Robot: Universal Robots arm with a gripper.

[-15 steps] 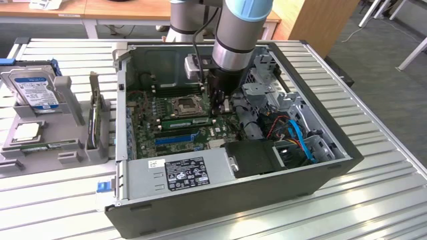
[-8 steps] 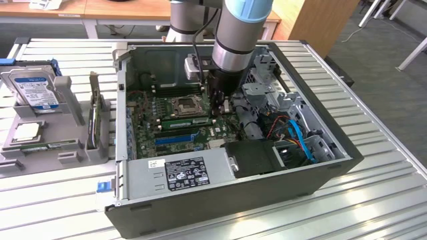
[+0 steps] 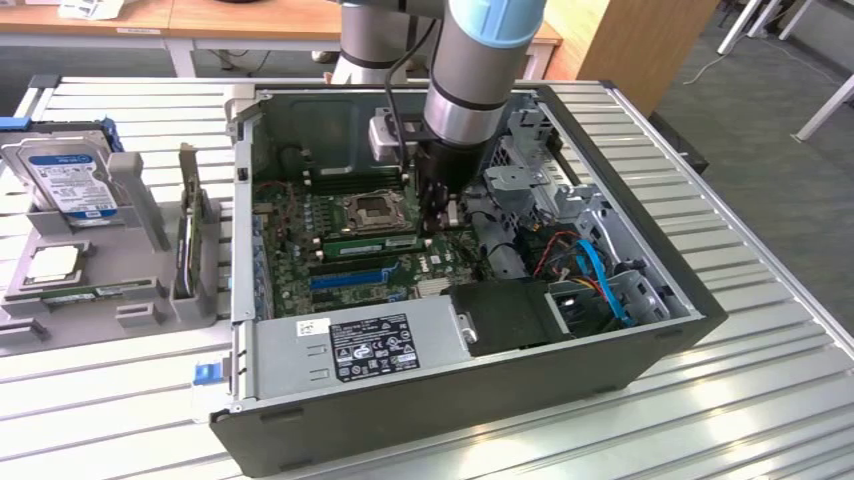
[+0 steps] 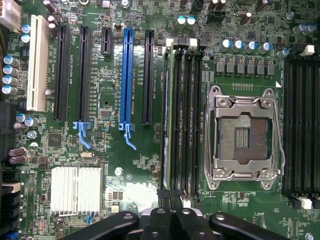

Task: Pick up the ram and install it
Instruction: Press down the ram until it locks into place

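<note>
Jaws (image 4: 170,220) pressed together, directly over ram (image 4: 165,115), apparently seated in slot.

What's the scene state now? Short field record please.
arm: reaching down into the open PC case
gripper: shut, over the motherboard
ram: lying in a slot beside the CPU socket, gripper at its end
CPU socket: empty, frame closed
blue slot: empty
heatsink: silver, on the board
outside case: hard drive in a grey holder at the exterior view's left
</note>
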